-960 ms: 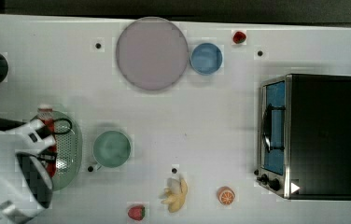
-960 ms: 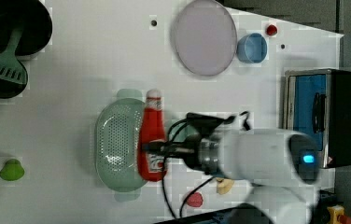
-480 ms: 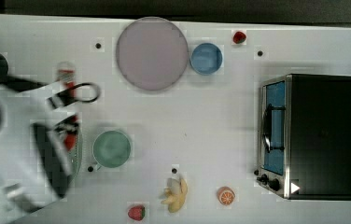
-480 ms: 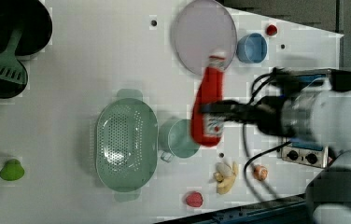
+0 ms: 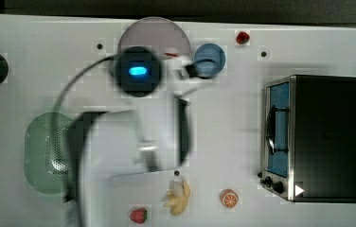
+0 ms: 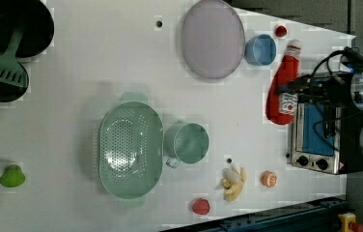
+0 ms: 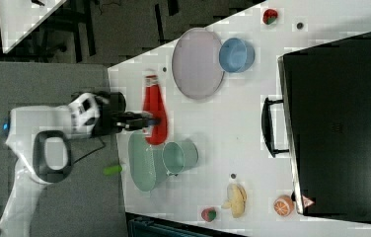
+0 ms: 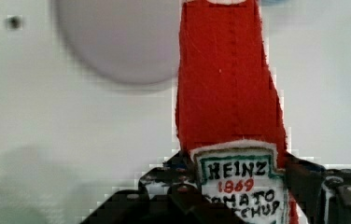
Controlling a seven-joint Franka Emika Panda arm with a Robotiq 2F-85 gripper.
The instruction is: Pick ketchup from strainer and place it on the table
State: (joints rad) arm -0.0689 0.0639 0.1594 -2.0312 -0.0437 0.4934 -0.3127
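The red ketchup (image 6: 282, 84) bottle hangs in the air with my gripper (image 6: 293, 93) shut on its labelled lower half. The white cap points toward the small strawberry. In the right view the ketchup (image 7: 155, 111) and gripper (image 7: 149, 121) float above the table's edge near the strainer. In the wrist view the black fingers (image 8: 178, 184) clamp the ketchup (image 8: 229, 93) at its label, with the lilac plate (image 8: 117, 42) below. The pale green strainer (image 6: 130, 150) sits empty on the white table (image 6: 97, 58). In the top view my arm (image 5: 138, 137) covers part of the strainer (image 5: 43, 151).
A teal cup (image 6: 187, 142) stands beside the strainer. A lilac plate (image 6: 212, 38), a blue cup (image 6: 260, 49) and a strawberry (image 6: 281, 31) lie at one end. A toaster oven (image 6: 314, 135), banana (image 6: 232, 181), orange slice (image 6: 269, 179) and green spatula (image 6: 3, 72) are also there.
The ketchup was lifted out of the strainer and carried away from it, to the top view's right, toward the plate and blue cup. The grip has stayed the same.
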